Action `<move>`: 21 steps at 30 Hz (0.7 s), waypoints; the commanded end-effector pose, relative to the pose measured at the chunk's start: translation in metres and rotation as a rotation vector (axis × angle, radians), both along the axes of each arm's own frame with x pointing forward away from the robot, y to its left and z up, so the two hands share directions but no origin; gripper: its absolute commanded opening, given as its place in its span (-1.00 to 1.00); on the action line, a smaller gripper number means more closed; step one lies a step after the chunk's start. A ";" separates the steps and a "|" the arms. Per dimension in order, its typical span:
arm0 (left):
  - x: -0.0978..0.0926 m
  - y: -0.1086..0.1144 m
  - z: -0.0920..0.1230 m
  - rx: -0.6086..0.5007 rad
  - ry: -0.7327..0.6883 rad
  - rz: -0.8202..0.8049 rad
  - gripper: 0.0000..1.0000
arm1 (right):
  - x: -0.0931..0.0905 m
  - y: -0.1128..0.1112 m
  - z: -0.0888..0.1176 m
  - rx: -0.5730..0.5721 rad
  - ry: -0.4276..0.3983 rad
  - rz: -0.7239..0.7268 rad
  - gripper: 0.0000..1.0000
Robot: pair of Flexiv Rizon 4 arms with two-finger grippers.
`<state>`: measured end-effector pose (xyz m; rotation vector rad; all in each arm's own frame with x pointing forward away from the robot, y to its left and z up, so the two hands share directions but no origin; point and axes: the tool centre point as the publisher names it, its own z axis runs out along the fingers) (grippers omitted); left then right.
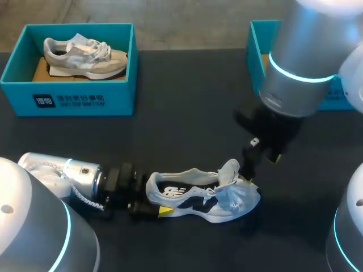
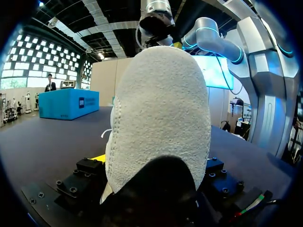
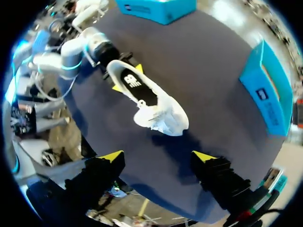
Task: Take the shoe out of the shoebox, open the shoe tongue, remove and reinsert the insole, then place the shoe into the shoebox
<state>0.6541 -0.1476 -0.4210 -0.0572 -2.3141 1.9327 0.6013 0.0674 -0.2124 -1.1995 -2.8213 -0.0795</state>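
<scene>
A white shoe (image 1: 198, 199) stands on its sole on the dark table (image 1: 181, 124), its tongue (image 1: 229, 170) lifted toward the toe. A black insole (image 1: 173, 190) shows inside it. My left gripper (image 1: 154, 198) is shut on the heel, one yellow fingertip (image 1: 164, 211) showing at the sole side. In the left wrist view the white heel (image 2: 161, 118) fills the space between the fingers of the left gripper (image 2: 154, 165). My right gripper (image 1: 262, 158) hangs above the toe end. Its fingers stand wide apart with nothing between them, and the right gripper (image 3: 157, 158) is well above the shoe (image 3: 151, 101).
A teal shoebox (image 1: 68, 99) at the back left holds a second, grey-white shoe (image 1: 85, 55). Another teal shoebox (image 1: 256, 42) stands at the back right, largely hidden behind my right arm. Bare table lies between the boxes and the shoe.
</scene>
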 end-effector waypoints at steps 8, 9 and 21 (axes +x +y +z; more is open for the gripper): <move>0.000 0.000 0.000 0.002 0.000 0.001 -1.00 | 0.011 0.059 0.023 -0.153 -0.080 0.632 -1.00; 0.000 0.000 0.000 0.002 0.000 0.001 -1.00 | 0.011 0.062 0.023 -0.144 -0.086 0.662 -1.00; 0.000 0.000 0.000 0.002 0.000 0.001 -1.00 | 0.016 0.094 0.009 -0.126 -0.066 0.860 -1.00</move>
